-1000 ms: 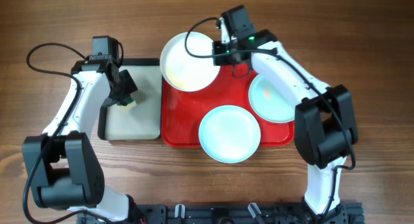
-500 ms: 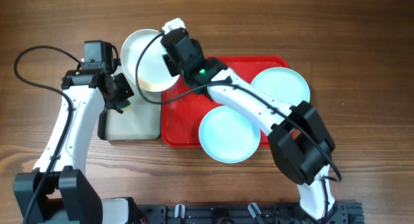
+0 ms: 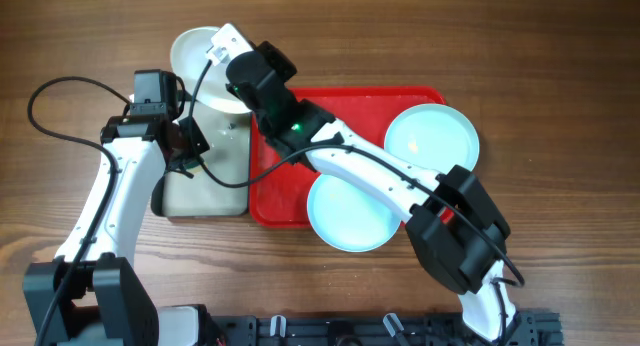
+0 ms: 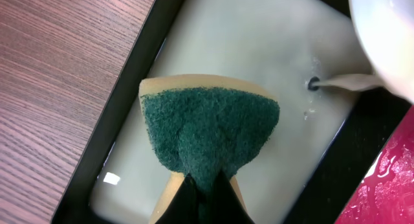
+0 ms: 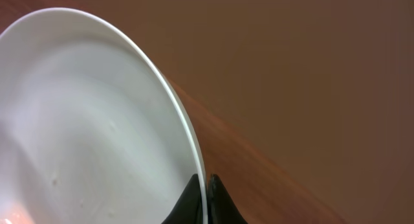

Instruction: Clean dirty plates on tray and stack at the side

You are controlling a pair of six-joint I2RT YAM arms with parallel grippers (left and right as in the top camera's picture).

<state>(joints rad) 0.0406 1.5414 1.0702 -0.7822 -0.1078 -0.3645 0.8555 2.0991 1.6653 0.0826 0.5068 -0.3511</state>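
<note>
My right gripper [image 3: 232,66] is shut on the rim of the white plate [image 3: 200,61], holding it tilted above the far end of the black-rimmed tray [image 3: 232,156]. In the right wrist view the fingertips pinch the plate [image 5: 90,120] at its edge. A thin stream runs from the plate [image 4: 388,36] onto the tray's pale floor [image 4: 259,43]. My left gripper [image 3: 188,146] is shut on a green-and-yellow sponge [image 4: 210,130], held over that tray. Two pale blue plates [image 3: 432,136] [image 3: 350,211] lie on the red tray [image 3: 345,98].
The black-rimmed tray sits directly left of the red tray, their edges touching. Bare wooden table [image 3: 560,106] surrounds both trays. My right arm stretches diagonally across the red tray. A black cable [image 3: 60,86] loops to the left of my left arm.
My right gripper has carried the white plate leftward off the red tray to above the black-rimmed tray and tipped it. The left gripper with the sponge shifted only slightly.
</note>
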